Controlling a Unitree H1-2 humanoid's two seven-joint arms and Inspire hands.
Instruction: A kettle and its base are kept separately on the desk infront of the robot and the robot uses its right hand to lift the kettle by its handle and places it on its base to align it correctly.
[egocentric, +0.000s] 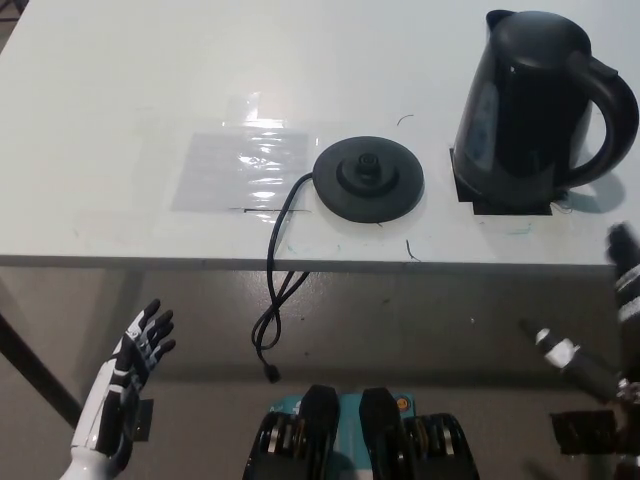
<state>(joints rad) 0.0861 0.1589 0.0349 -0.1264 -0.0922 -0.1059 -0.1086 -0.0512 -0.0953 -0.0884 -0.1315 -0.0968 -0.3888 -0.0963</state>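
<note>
- The kettle (530, 110), glossy black plastic with a looped handle, stands upright at the right of the white bench (120, 100).
- The base (368, 178), a round black disc with a raised centre hub, lies apart to its left; its cord (275, 300) hangs over the bench edge.
- A clear shiny sheet (245, 168) lies flat beside the base.
- Left hand (130, 385) rests below the bench, fingers spread, empty.
- Right hand (622, 300) sits at the right edge, blurred; I cannot tell its state.

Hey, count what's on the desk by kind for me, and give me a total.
Black kettle: 1
Black kettle base with cord: 1
Clear plastic sheet: 1
Total: 3
</note>
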